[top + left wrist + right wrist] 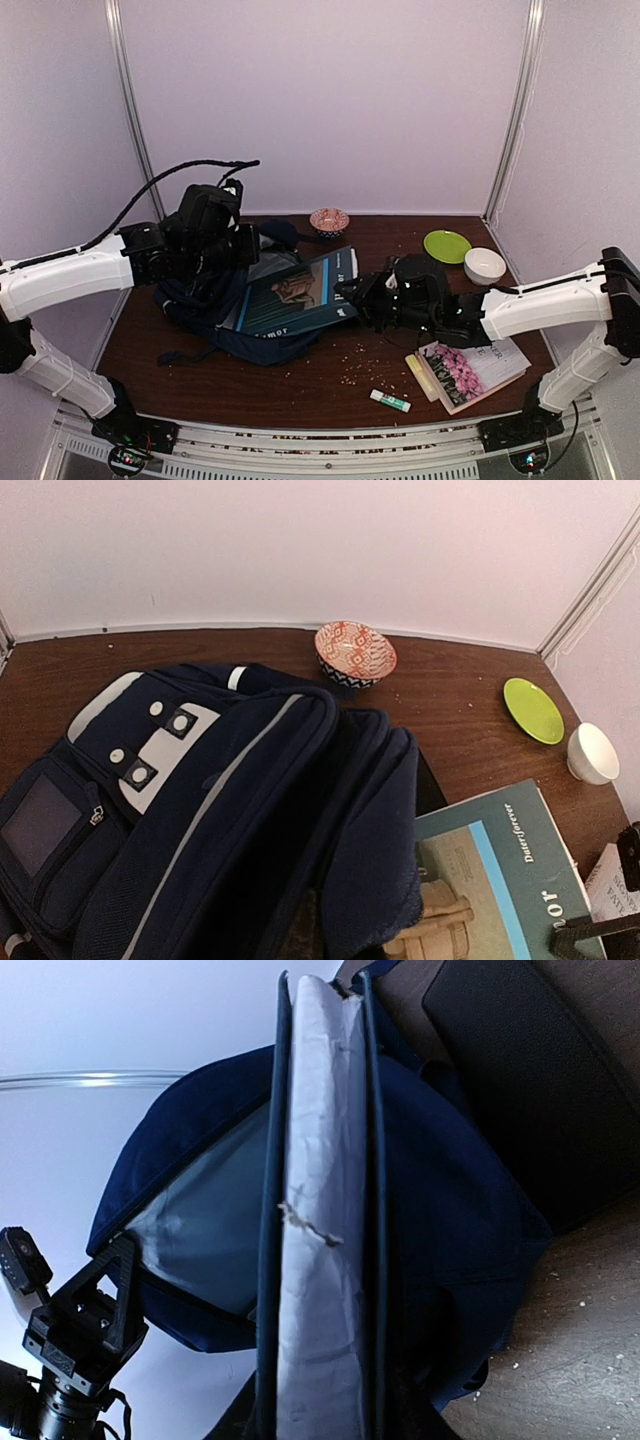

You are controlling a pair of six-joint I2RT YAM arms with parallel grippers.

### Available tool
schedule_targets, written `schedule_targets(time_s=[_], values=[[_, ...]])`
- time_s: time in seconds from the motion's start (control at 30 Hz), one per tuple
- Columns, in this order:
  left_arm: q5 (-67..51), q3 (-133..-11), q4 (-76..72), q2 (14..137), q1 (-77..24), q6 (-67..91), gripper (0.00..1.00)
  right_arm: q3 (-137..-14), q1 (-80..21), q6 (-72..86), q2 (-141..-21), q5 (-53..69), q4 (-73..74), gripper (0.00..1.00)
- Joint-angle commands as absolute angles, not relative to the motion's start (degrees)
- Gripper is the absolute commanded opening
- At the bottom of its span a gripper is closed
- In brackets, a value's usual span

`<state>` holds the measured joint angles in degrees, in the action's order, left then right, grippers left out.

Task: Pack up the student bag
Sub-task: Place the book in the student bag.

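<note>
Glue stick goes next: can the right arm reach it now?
Probably not yet. The glue stick lies on open table near that arm, nothing over it, but the right gripper is shut on the teal book, which is only partly in the bag.

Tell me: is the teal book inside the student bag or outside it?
Partly in: one end of the teal book lies within the open student bag; most of its cover shows outside.

Overhead and wrist views share student bag [188, 300].
</note>
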<state>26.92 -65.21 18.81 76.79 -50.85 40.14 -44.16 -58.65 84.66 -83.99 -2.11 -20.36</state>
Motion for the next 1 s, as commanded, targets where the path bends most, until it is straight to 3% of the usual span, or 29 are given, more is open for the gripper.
schedule_targets(time_s=[0.0,0.13,0.33,0.53,0.7,0.97], values=[[27.05,-66.01,8.15,74.35,-51.29,39.82,0.00,-49.24,-59.47,81.90,-87.20,4.96,-23.33,0.45],[27.67,-65.56,8.96,73.83,-51.28,39.50,0.00,-50.92,-59.55,76.22,-85.51,5.14,-17.74,0.69],[24.78,-63.47,8.09,72.52,-51.26,37.28,0.00,-48.79,-56.66,68.49,-81.63,10.36,-10.82,0.83],[20.28,-60.70,6.55,71.88,-51.28,35.38,0.00,-43.85,-52.64,60.66,-79.83,19.36,-7.46,0.88],[17.56,-60.59,6.82,71.98,-51.25,34.50,0.00,-37.53,-46.52,59.00,-77.67,23.74,-13.36,0.89],[14.43,-59.20,9.39,71.41,-51.24,32.86,0.00,-44.61,-38.33,55.15,-84.25,34.70,-15.63,0.90]])
